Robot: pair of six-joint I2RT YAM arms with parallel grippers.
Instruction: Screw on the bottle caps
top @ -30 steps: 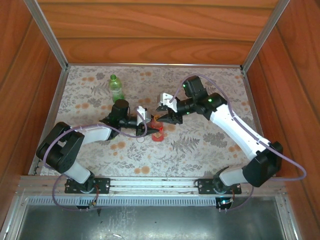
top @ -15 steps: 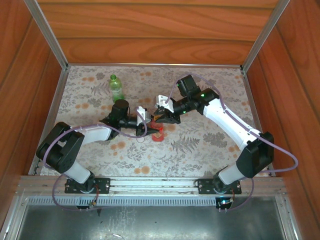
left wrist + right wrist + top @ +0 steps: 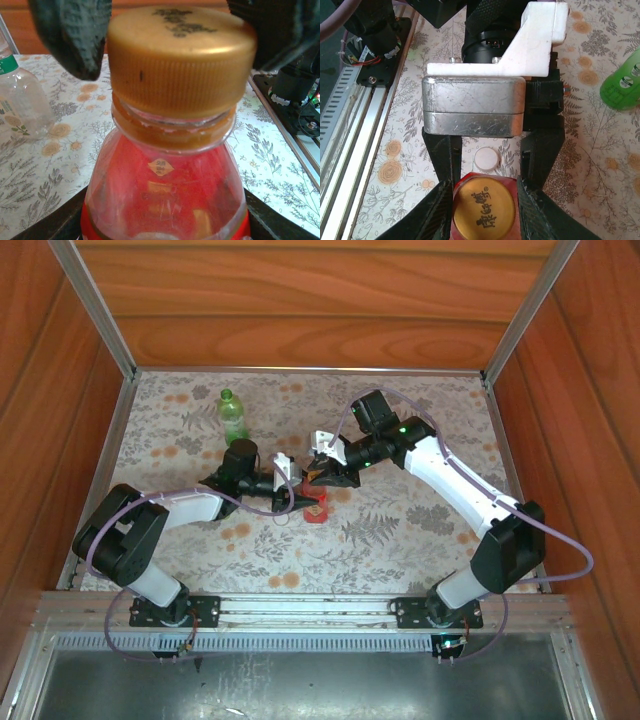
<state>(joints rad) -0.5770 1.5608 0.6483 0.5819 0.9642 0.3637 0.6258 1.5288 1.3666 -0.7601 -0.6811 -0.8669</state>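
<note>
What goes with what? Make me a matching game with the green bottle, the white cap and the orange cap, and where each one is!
Things:
1. green bottle
2. white cap
3. orange cap

Places:
A. on top of the red bottle
B. lying flat on the cloth
C. standing at the back on the left

Pairs: 1-C, 2-B, 3-A
</note>
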